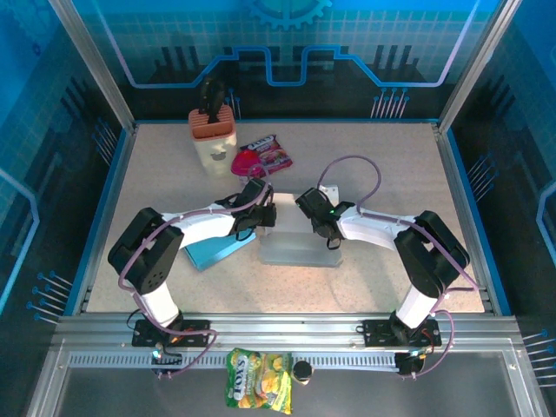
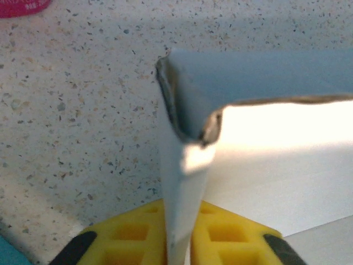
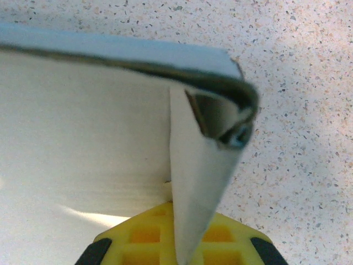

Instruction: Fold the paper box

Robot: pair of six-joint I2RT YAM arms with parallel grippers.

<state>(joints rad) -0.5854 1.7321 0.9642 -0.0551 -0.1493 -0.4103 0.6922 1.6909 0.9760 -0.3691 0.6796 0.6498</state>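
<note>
Left claw (image 2: 177,245) and right claw (image 3: 182,243) each clench an end wall of the paper box (image 1: 295,248); their tips are cropped.

The left arm (image 1: 204,230) at eight o'clock and the right arm (image 1: 375,228) at four o'clock share white links, bulky black joints (image 1: 143,252), black bolted bases (image 1: 169,330) and looping purple cables (image 1: 352,162), while the left pincer (image 2: 179,245) and right pincer (image 3: 179,245) have yellow grid-recessed fingers (image 2: 132,234) with black corners.

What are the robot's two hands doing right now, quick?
Left fingers: closed, pinching a wall of the box.
Right fingers: closed, pinching another box wall.
</note>
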